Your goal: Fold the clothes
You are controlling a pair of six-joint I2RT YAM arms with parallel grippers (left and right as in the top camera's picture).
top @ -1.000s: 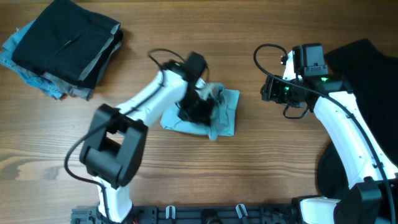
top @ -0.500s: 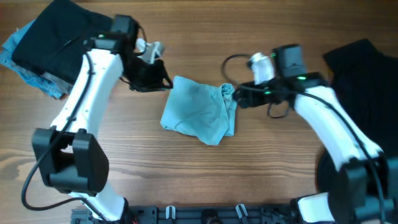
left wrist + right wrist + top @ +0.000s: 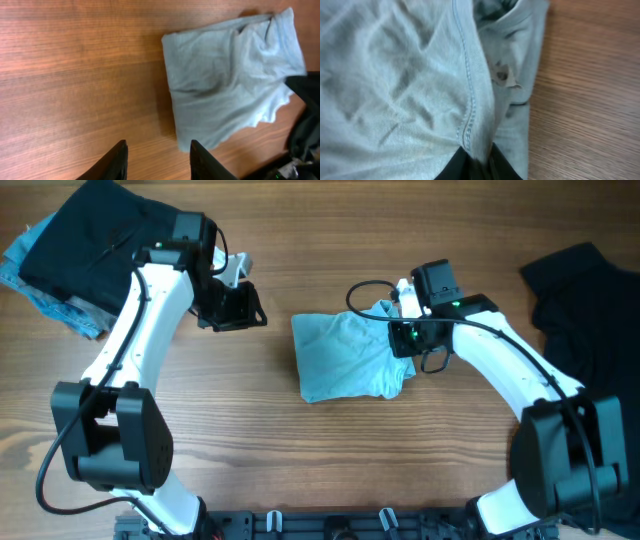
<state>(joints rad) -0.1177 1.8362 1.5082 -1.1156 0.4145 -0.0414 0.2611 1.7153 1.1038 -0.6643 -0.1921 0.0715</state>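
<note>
One pale blue T-shirt (image 3: 345,355) overhead, bunched into a rough rectangle in the middle of the desk (image 3: 300,460), well apart from the dark stack (image 3: 100,250) at far left. Left hand (image 3: 235,305) off to its left, touching nothing; right hand (image 3: 402,338) at its right edge. Left wrist: fingers (image 3: 117,160) parted, empty, above bare wood, T-shirt (image 3: 230,75) ahead. Right wrist: right hand (image 3: 475,167) nearly shut on a stitched hem fold. Thin, limp, light cloth, likely to sag and crease; best taken at hems or corners.

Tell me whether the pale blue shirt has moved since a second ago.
Yes. The shirt has slid right, away from the folded pile at top left and toward the black cloth.
</note>
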